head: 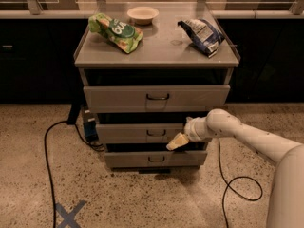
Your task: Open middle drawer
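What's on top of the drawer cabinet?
A green snack bag, a white bowl and a blue chip bag. Anything beneath the bags is hidden. The gripper is at the front of the middle drawer, right of its handle.

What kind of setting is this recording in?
Likely an office kitchen or test area: grey drawer cabinet, green snack bag, taped floor X. The tool is in front of the middle drawer.

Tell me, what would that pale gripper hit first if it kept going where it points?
Probably the middle drawer: the gripper points down-left at its front's lower edge, just right of the handle. Depth is unclear, so it may be touching it now.
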Action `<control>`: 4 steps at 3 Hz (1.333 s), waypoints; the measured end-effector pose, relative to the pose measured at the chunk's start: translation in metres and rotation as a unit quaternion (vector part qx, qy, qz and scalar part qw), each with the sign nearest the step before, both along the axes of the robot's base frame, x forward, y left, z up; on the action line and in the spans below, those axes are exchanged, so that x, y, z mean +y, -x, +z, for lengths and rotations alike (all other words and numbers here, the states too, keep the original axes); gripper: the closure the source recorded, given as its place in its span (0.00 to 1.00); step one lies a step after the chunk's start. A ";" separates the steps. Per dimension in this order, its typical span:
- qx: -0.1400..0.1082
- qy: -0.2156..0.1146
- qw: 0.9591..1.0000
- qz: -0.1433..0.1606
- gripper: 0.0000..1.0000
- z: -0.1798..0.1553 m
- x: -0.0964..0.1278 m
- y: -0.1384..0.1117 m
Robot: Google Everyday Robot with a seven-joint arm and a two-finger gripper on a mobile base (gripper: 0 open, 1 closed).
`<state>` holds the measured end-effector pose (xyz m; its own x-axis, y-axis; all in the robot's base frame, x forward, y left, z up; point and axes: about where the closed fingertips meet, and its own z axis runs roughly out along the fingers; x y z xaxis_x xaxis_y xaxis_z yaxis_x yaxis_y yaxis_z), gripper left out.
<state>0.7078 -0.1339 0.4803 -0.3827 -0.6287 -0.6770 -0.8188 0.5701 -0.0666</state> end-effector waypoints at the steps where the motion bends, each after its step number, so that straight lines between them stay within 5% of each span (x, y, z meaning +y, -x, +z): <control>1: 0.033 0.007 0.999 -0.004 0.00 -0.025 0.003 -0.015; 2: 0.061 0.008 0.998 0.008 0.00 -0.046 0.010 -0.014; 4: 0.073 -0.001 0.997 0.012 0.00 -0.044 0.013 -0.005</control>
<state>0.7133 -0.1207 0.4363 -0.4624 -0.6375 -0.6163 -0.8328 0.5508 0.0552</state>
